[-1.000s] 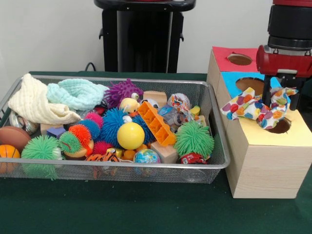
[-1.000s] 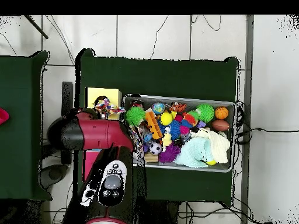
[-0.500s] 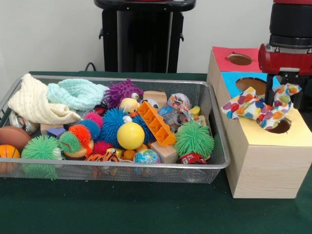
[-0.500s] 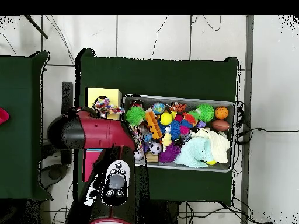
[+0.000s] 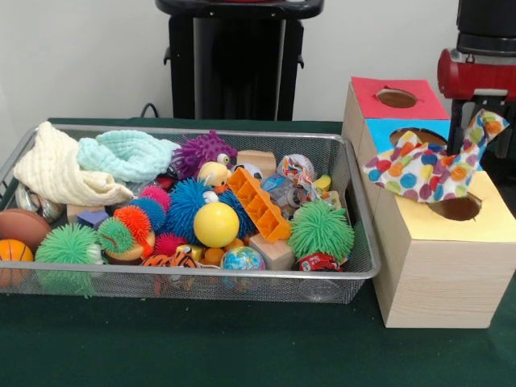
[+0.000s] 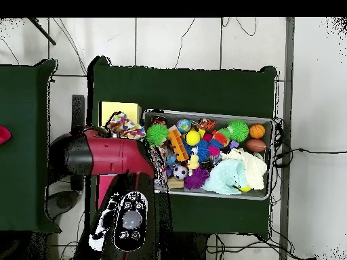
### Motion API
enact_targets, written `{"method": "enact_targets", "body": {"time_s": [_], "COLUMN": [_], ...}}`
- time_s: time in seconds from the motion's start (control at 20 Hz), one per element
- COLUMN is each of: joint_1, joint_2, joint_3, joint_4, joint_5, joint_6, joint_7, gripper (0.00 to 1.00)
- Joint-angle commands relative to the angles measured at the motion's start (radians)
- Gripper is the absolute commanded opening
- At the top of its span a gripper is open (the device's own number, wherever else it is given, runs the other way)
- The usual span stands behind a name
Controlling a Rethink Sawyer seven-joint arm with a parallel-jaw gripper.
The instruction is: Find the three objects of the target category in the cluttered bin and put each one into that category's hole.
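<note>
Gripper: I saw my gripper [image 5: 481, 121] at the far right of the front view, up above the boxes. Its black fingers were open at the top corner of the polka-dot cloth [image 5: 423, 168].
Polka-dot cloth: it hung down from the gripper and spread out to the side. Its low edge lay on the pale wooden box [image 5: 439, 266], and part of it covered the blue-surround hole [image 5: 407, 135].
Yellow-surround hole: the hole [image 5: 456, 208] sat just below the gripper, and it was open. The cloth touched its far rim but was not inside.
Red-surround hole: this hole [image 5: 396, 97] was behind the gripper and off to the side, with nothing on it.
Wire mesh bin: the bin [image 5: 359, 218] stood beside the boxes, well away from the gripper. I saw spiky rubber balls, a yellow ball [image 5: 216, 224], an orange toy block [image 5: 258, 205] and a cream knitted cloth [image 5: 56, 169] in it.
Overhead view: my red arm [image 6: 108, 154] covered the gripper there, and the cloth [image 6: 123, 125] peeked out past it.
</note>
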Motion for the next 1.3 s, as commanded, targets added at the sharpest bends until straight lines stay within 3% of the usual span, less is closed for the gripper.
{"method": "enact_targets", "body": {"time_s": [0.05,0.85,0.9,1.05,1.2,1.3], "joint_1": [-0.010,-0.039,-0.036,0.031,0.032,0.011], "joint_2": [0.001,0.016,0.018,0.021,0.022,0.027], "joint_3": [0.035,0.058,0.053,-0.059,-0.076,-0.043], "joint_4": [0.056,0.037,0.026,-0.054,-0.066,-0.028], "joint_5": [0.016,0.006,0.000,-0.063,-0.078,-0.046], "joint_6": [0.112,0.069,0.084,0.199,0.234,0.211], "joint_7": [0.173,0.140,0.135,0.146,0.131,0.148], "gripper": [1.00,1.00,1.00,1.00,1.00,1.00]}}
